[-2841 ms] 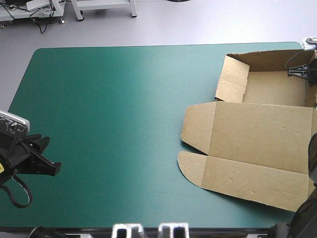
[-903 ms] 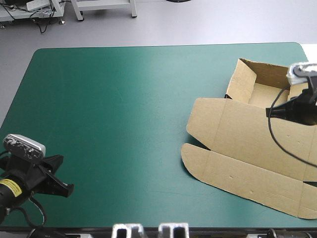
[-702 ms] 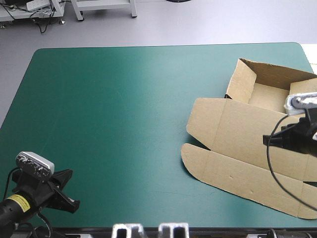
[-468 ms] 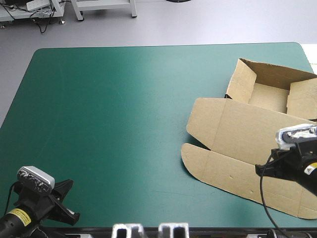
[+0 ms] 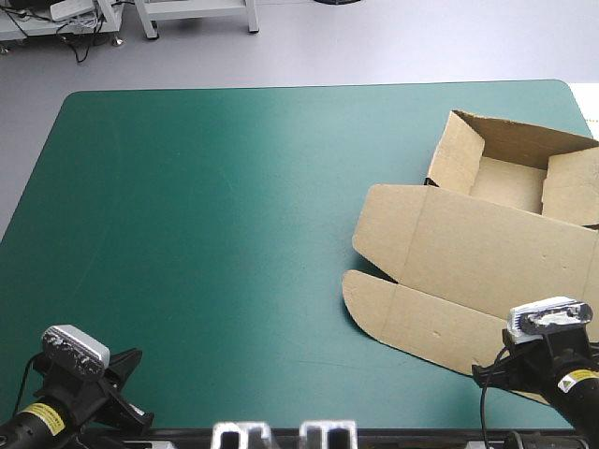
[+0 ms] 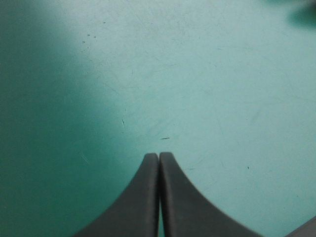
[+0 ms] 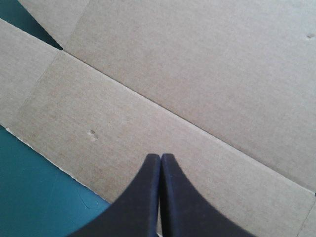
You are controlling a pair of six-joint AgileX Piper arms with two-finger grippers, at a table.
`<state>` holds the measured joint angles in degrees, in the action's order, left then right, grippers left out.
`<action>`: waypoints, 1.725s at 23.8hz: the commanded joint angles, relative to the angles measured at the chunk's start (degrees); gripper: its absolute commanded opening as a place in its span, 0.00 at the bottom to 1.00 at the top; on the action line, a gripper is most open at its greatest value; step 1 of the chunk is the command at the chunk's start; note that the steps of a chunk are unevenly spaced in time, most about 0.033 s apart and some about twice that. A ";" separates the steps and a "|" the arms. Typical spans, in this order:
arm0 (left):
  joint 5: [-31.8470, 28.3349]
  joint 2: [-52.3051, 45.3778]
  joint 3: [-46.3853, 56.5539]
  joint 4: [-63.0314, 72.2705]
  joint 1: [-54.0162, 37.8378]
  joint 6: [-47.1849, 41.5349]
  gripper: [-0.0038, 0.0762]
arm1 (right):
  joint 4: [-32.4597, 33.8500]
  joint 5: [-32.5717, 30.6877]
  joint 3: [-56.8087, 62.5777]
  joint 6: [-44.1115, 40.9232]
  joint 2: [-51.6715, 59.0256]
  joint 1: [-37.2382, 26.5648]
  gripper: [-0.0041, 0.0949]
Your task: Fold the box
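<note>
High view: box (image 5: 468,253) tray-shaped, lid flat. Above its near flap, right gripper (image 7: 160,157); well apart, left gripper (image 6: 159,156). Both closed, empty.

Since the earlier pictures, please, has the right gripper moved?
Yes: the right gripper has come from the table's far edge to its near edge, over the box.

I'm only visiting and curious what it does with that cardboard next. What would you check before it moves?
1. Box wholly on the teal-green cover: cannot tell, its right side leaves the high view.
2. Walls at the far end raised: ok.
3. Lid flat, nothing on it: ok.
4. Right hand empty: ok, shut above the lid's near flap.
5. Left hand near the box: not ok, shut over bare cover by the near left corner.
</note>
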<state>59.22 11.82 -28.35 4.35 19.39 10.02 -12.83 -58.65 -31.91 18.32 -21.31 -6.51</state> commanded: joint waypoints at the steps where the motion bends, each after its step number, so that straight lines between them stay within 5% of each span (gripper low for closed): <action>1: -3.37 0.78 -1.32 1.05 0.43 0.34 0.03 | -0.99 3.57 0.67 0.44 1.52 0.10 0.02; 41: -3.37 0.78 -1.32 1.75 0.43 1.07 0.03 | -2.69 2.66 1.64 0.30 2.77 0.10 0.02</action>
<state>59.22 11.82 -28.35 5.31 19.39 11.43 -14.40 -58.78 -28.96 18.43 -18.03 -6.51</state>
